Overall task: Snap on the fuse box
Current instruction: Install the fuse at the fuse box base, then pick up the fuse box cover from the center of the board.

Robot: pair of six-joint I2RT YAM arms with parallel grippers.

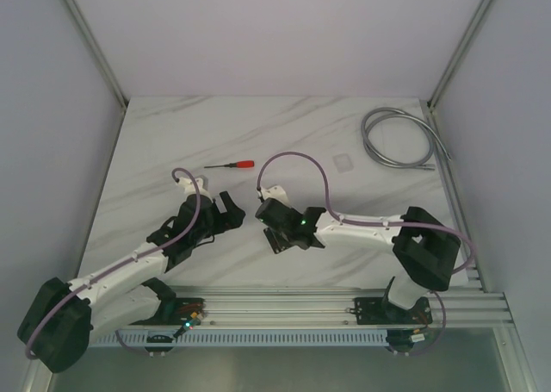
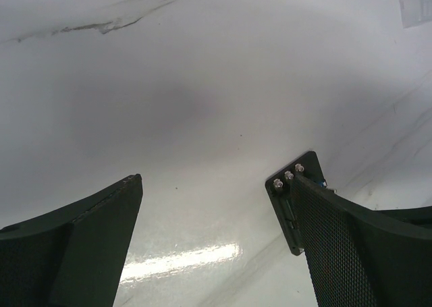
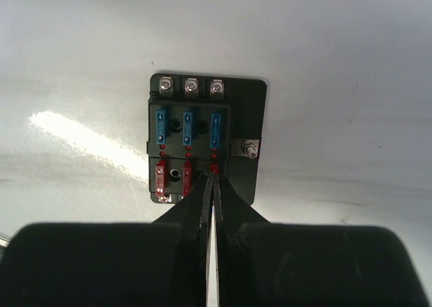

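Fuse box sat uncovered, clear lid well apart toward 1 o'clock, not yet snapped on; right gripper pressed together on its face, left gripper spread, empty.

The white marbled counter carries a red-handled screwdriver, a small clear square lid, a coiled grey cable far right, and the black fuse box.

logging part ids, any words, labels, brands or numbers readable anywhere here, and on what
None can be read.
The fuse box shows no legible marking on its face.
The screwdriver and the clear lid are too small to show any print.
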